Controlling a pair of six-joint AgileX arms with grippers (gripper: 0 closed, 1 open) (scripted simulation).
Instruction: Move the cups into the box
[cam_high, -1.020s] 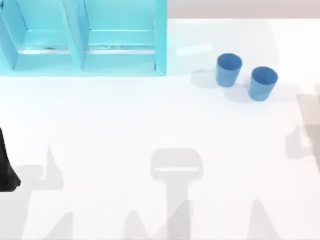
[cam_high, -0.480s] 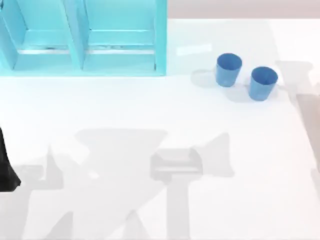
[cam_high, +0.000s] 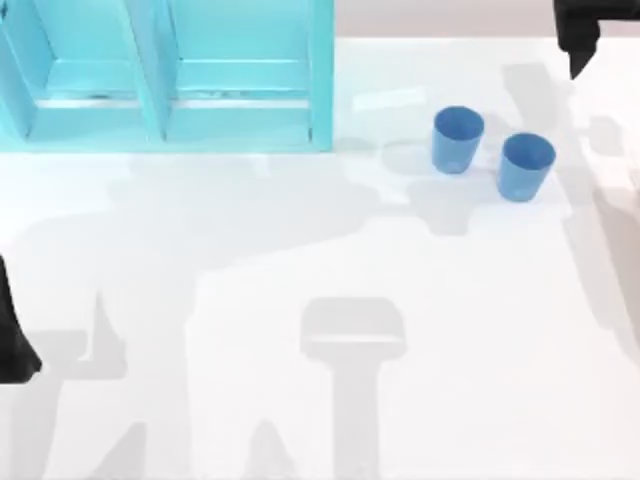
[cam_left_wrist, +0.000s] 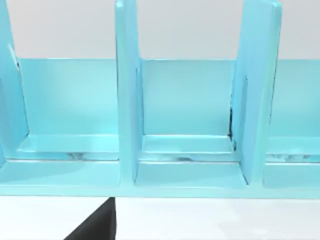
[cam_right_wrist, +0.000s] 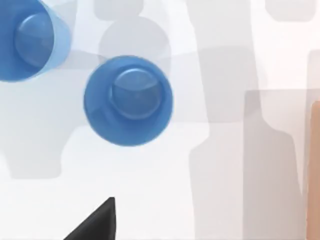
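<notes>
Two small blue cups stand upright and close together on the white table at the back right: one cup (cam_high: 458, 139) and the other cup (cam_high: 526, 165) just to its right. The right wrist view looks straight down into the nearer cup (cam_right_wrist: 128, 100), with the second cup (cam_right_wrist: 27, 40) at the picture's edge. The light blue box (cam_high: 320, 90), split by upright dividers, stands at the back left; the left wrist view faces its compartments (cam_left_wrist: 127, 100). My right arm (cam_high: 578, 35) hangs at the back right corner, beyond the cups. My left arm (cam_high: 12, 340) is parked at the left edge.
The white table (cam_high: 320, 260) carries only grey shadows between the box and the cups. Its far edge runs just behind the box and cups. A tan strip (cam_right_wrist: 315, 165) lines one edge of the right wrist view.
A dark part of my right arm has come into the top view's back right corner. Shadows have swept across the table. The cups, box and left arm have not moved.
</notes>
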